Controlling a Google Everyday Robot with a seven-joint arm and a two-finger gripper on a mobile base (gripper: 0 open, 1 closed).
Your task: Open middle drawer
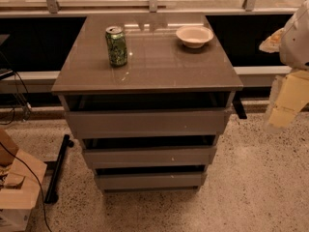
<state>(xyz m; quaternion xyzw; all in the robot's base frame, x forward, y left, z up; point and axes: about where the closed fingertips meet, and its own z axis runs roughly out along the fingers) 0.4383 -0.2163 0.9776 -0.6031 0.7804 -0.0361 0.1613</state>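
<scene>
The middle drawer [149,156] is a flat grey-brown handleless front of medium width, with a tiny white speck right of its centre. It sits in the cabinet between the wider top drawer front [145,123] and the narrower bottom drawer front [149,181]. A dark gap shows above its top edge. My gripper [282,114] has pale yellow fingers below a white arm. It hangs at the right edge of the view, to the right of the cabinet at a height above its top, apart from the cabinet and holding nothing that I can see.
A green can [116,45] and a white bowl [194,36] stand on the cabinet top [159,71]. A cardboard box [17,190], a black bar [58,168] and cables lie on the speckled floor at left. A low ledge and railing run behind.
</scene>
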